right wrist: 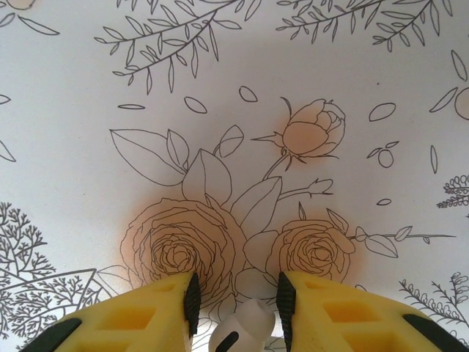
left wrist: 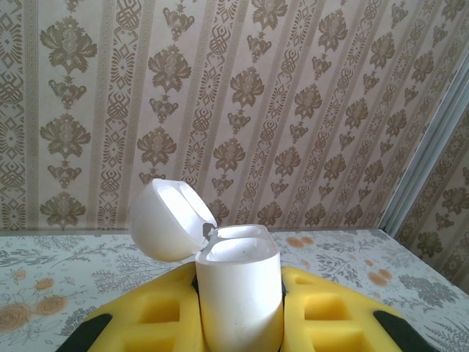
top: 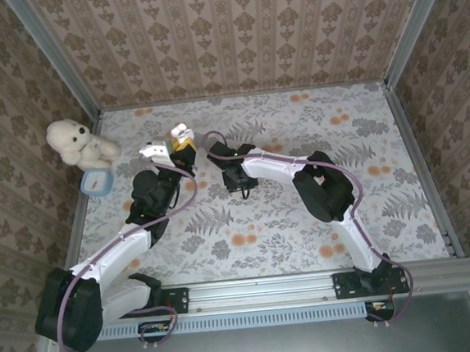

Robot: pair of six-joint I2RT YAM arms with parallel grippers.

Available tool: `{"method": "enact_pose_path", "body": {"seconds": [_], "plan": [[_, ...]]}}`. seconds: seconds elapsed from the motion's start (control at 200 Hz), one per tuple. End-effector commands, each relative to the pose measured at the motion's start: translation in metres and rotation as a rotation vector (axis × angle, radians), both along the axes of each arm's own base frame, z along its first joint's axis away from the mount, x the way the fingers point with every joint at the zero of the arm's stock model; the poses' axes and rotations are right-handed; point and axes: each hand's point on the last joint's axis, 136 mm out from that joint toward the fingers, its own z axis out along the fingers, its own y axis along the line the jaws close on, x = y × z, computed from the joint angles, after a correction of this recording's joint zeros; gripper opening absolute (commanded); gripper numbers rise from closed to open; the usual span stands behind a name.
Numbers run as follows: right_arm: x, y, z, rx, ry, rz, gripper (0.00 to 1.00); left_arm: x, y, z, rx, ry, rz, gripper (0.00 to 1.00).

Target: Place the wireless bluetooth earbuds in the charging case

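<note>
Earbud, white, is sitting between the yellow fingers of the right gripper. The jaws are standing part open and not pinching it. The gripper is pointing down at the flowered table cover. In the top view it is hanging over the middle of the table.

Charging case, white, is being held by the left gripper, whose jaws are clamping tight on either side of the case body. The case is standing upright with its lid hinged open and tipping away to the left in the wrist view. Its mouth is facing up; I cannot tell what is inside.

In the top view the case is sitting left of the right gripper, near it but apart.

A white plush bear is lying at the table's far-left edge, with a small blue-rimmed object just beside it.
</note>
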Motion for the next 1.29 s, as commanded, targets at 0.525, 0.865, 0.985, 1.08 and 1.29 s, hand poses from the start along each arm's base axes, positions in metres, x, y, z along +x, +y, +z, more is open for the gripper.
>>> {"method": "enact_pose_path", "body": {"seconds": [0.525, 0.865, 0.985, 1.08, 1.29], "plan": [[-0.021, -0.011, -0.008, -0.072, 0.034, 0.042, 0.36, 0.002, -0.009, 0.020, -0.017, -0.042, -0.024, 0.00], [-0.028, -0.014, -0.010, -0.076, 0.034, 0.047, 0.27, 0.003, -0.012, 0.019, -0.017, -0.039, -0.029, 0.00], [-0.028, -0.012, -0.007, -0.064, 0.025, 0.042, 0.15, 0.003, -0.013, 0.019, -0.015, -0.039, -0.032, 0.00], [-0.025, -0.011, -0.001, -0.048, 0.011, 0.032, 0.15, 0.003, -0.014, 0.018, -0.012, -0.038, -0.034, 0.00], [-0.020, -0.008, 0.014, 0.013, -0.023, 0.014, 0.20, 0.002, -0.014, 0.019, -0.009, -0.038, -0.035, 0.00]]}}
